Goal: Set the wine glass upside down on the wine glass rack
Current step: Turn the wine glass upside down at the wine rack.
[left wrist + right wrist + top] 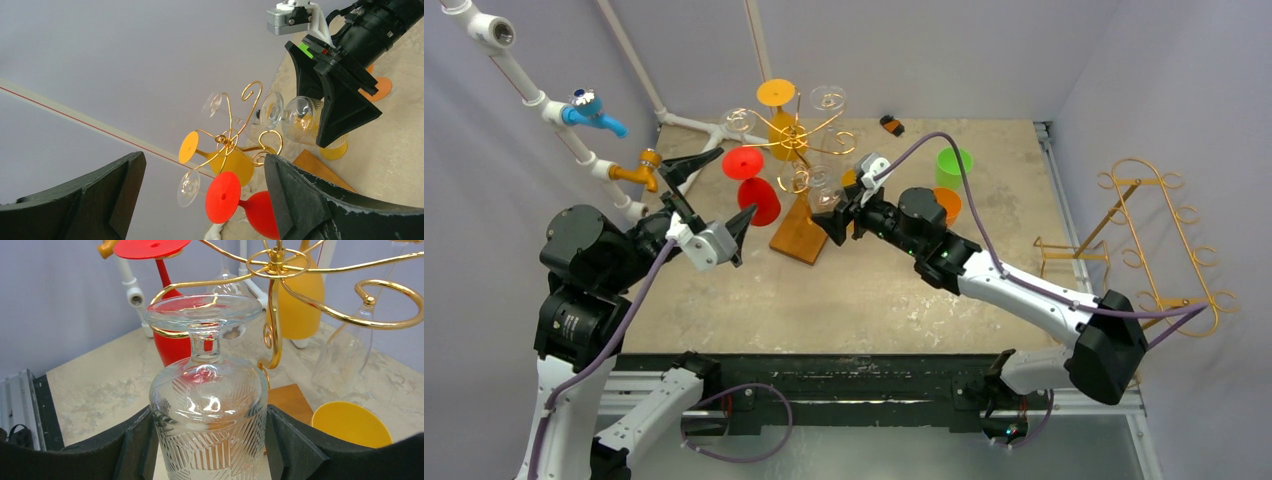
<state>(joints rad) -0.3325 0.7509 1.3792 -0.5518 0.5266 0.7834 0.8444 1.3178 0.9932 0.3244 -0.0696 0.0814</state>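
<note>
Plainly upside down, stem axis near vertical: wine glass [207, 390] clamped in right pincer [208, 416] (left pincer [734, 184] wide, empty).

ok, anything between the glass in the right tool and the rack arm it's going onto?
Nothing visible. The right tool holds the glass foot-up, its foot right at a gold arm of the rack. A red glass hangs just behind and a clear glass on the neighbouring arm: close, but not in between.

Left arm [574, 262] and right arm [1024, 290]: white link shells are joined by black motor housings. Purple cables [939, 135] are routed along both. Black wedge-shaped fingers [320, 210] are fitted.
</note>
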